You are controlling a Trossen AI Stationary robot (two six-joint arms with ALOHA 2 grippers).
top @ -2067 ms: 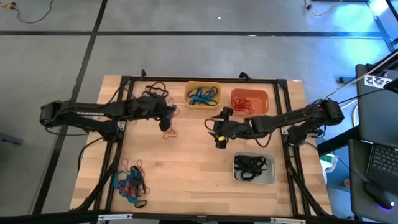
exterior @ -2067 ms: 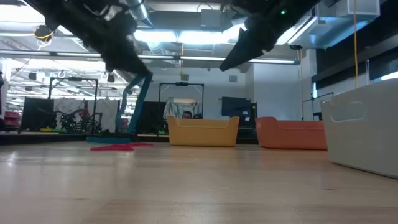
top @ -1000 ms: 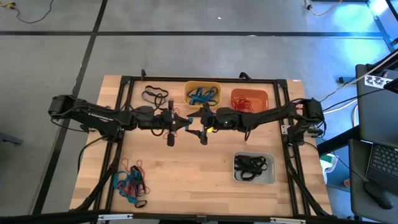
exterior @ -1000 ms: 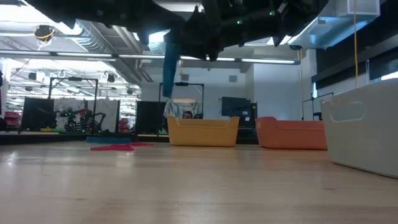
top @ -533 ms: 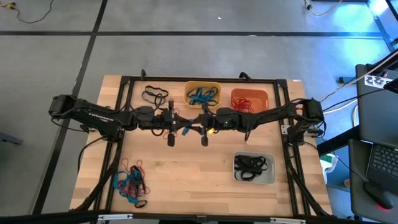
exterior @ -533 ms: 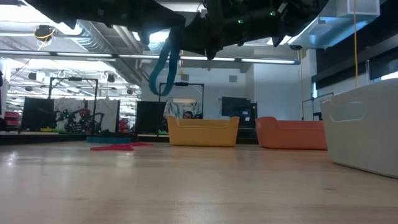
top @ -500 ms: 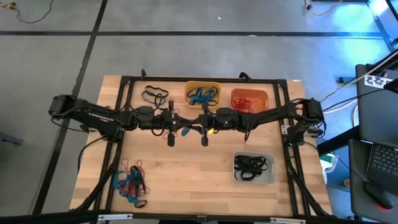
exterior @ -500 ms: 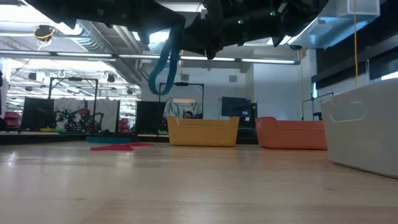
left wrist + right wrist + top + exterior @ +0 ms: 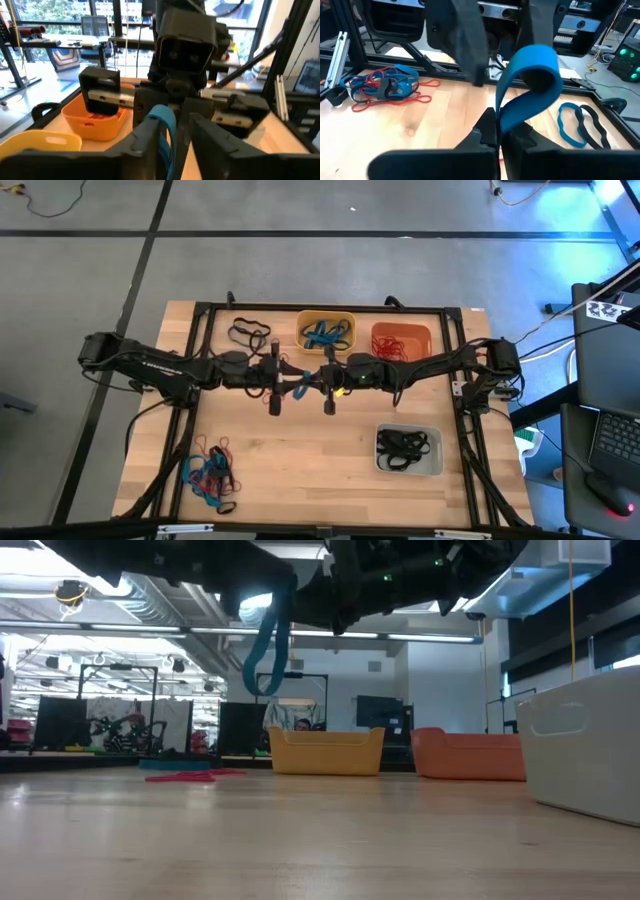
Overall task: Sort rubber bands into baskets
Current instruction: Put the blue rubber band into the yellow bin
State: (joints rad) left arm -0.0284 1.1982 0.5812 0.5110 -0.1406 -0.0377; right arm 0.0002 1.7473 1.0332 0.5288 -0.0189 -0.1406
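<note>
You moved both grippers up and in to frame centre: the right gripper (image 9: pixel 495 131) clamped the blue band (image 9: pixel 527 82), and the left gripper (image 9: pixel 172 130) sat apart around it, beside the yellow basket (image 9: pixel 325 332).

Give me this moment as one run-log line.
left gripper: releasing blue band | right gripper: jaws shut on it, mid-air handoff | next: yellow basket

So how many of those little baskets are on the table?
3: a yellow basket and an orange basket side by side at the far edge, and a pale grey basket nearer, on the right.
</note>
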